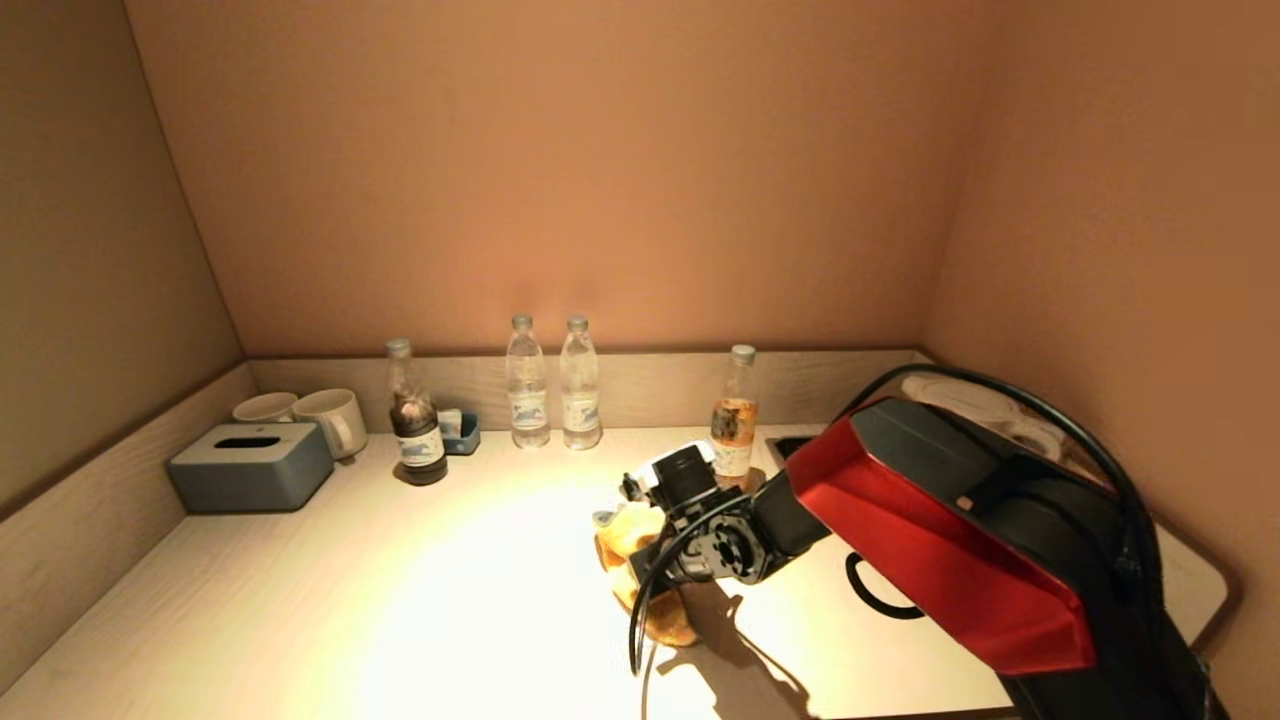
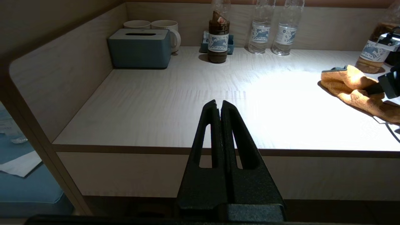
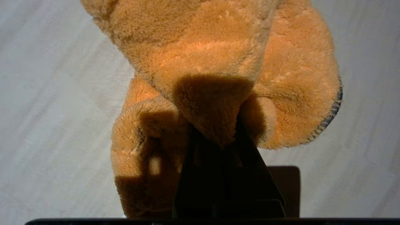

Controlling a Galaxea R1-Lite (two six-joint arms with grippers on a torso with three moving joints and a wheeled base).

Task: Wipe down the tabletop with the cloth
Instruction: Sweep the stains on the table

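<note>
My right gripper (image 3: 218, 140) clenches the orange cloth (image 1: 635, 560) against the pale tabletop (image 1: 450, 580), in front of the amber-filled bottle (image 1: 735, 420) and just beside it. My left gripper (image 2: 220, 107) hangs off the tabletop's front edge, fingers pressed together on nothing, well apart from the bottle. The cloth bunches in folds around my right fingers (image 3: 243, 143).

Fluffy orange microfibre cloth with a dark blue stitched edge (image 1: 640, 565): lying crumpled and folded over itself on the pale wood-grain table (image 1: 400, 600), right of the brightly lit middle, just in front of the amber-filled bottle; the right tool (image 3: 218, 137) is pinching one fold.
</note>
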